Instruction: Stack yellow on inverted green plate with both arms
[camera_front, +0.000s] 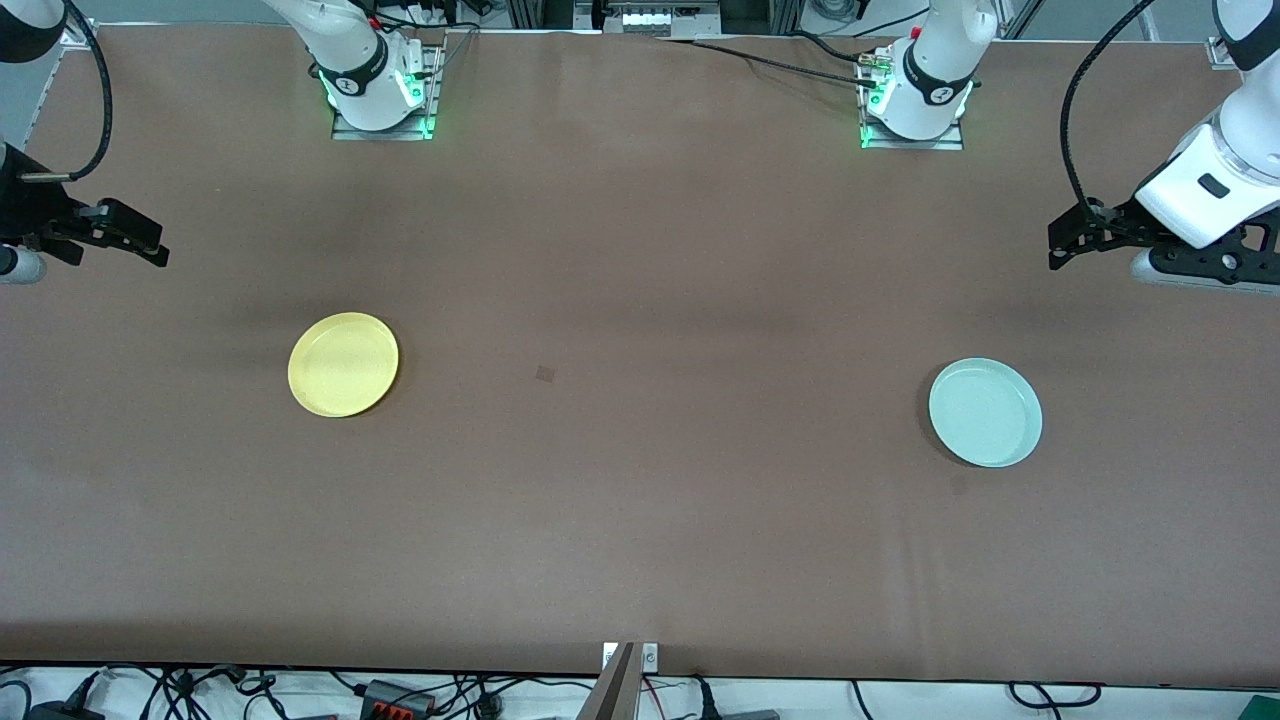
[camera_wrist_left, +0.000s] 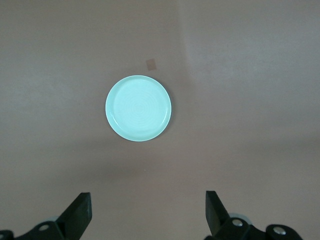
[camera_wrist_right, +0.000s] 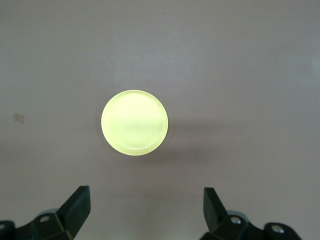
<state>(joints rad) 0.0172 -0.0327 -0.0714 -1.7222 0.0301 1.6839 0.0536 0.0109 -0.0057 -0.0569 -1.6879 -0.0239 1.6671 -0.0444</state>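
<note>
On the brown desk (camera_front: 640, 520), the round, shallow, pale yellow plastic plate (camera_front: 343, 364) lies rim up toward the right arm's end, and the round, pale mint-green plastic plate (camera_front: 985, 412), also rim up, lies toward the left arm's end, well apart. The front view shows the right gripper (camera_front: 135, 240) and left gripper (camera_front: 1075, 240) raised at the desk's two end edges. The wrist views show the fingers (camera_wrist_left: 80, 212) spread and empty, each plate centred past them, with concentric rings on the plate floors.
</note>
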